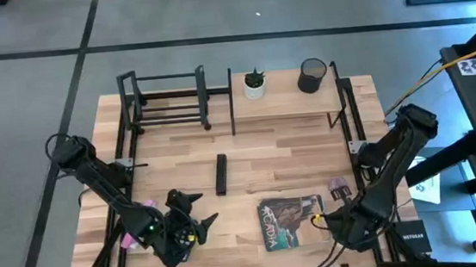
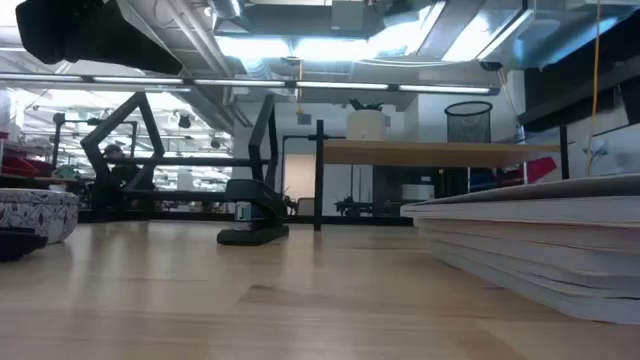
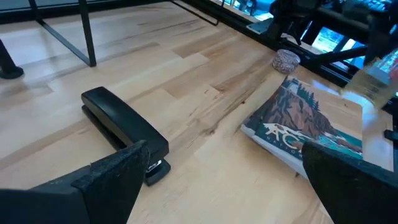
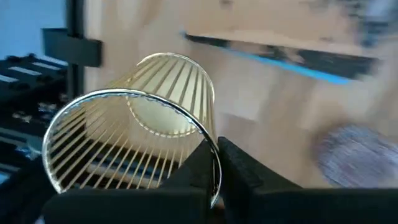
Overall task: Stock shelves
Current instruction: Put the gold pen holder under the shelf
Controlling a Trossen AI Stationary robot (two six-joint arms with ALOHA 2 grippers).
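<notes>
The right gripper (image 4: pixel 214 158) is clamped on the rim of a gold wire cup (image 4: pixel 134 134), lifted and tipped on its side near the table's (image 1: pixel 292 159) front right corner. Beside it lies a book (image 1: pixel 291 221), with a small patterned bowl (image 1: pixel 339 188) just past it. The left gripper (image 1: pixel 196 222) hangs wide open and empty at the front left, its fingers (image 3: pixel 112 180) spread over bare wood near a black stapler (image 1: pixel 221 174). At the back stand the shelves: the wooden shelf (image 1: pixel 286 95), holding a potted plant (image 1: pixel 254 83) and a black mesh cup (image 1: pixel 311 75), and the black rack (image 1: pixel 166 99) to its left.
</notes>
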